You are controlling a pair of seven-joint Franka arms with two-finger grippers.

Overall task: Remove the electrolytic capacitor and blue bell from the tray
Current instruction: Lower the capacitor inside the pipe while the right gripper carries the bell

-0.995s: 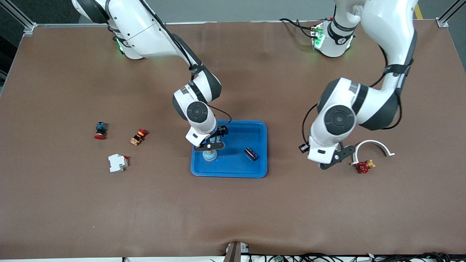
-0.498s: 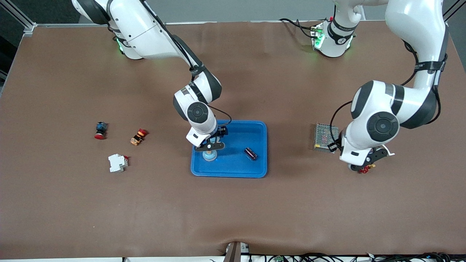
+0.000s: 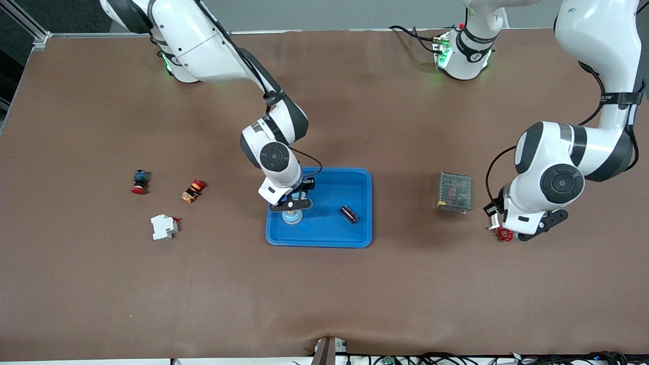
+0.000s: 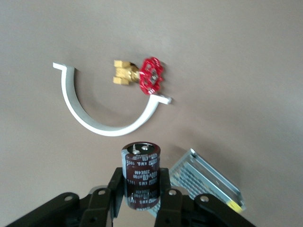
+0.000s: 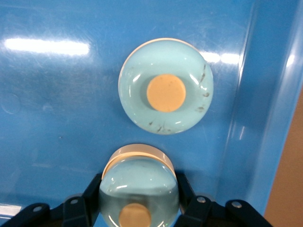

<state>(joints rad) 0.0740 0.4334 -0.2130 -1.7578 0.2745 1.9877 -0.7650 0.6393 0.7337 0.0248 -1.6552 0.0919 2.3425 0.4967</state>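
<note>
My right gripper (image 3: 291, 206) (image 5: 138, 201) is over the blue tray (image 3: 355, 180) and is shut on a pale blue bell (image 5: 139, 182) with an orange button. A second bell of the same kind (image 5: 165, 86) (image 3: 291, 217) sits in the tray just below it. A dark maroon capacitor (image 3: 349, 214) lies in the tray toward the left arm's end. My left gripper (image 3: 530, 232) (image 4: 141, 184) is shut on another maroon capacitor (image 4: 141, 165) and holds it above the table near a red-wheeled brass valve (image 3: 504, 233) (image 4: 147, 75).
A metal mesh box (image 3: 454, 191) (image 4: 208, 182) lies between the tray and the left gripper. A white curved bracket (image 4: 94, 118) lies by the valve. A red-capped button (image 3: 139, 181), an orange switch (image 3: 192, 190) and a white breaker (image 3: 163, 226) lie toward the right arm's end.
My left arm has swung toward its own end of the table, uncovering the mesh box and covering the white bracket. The right gripper has stayed over the tray.
</note>
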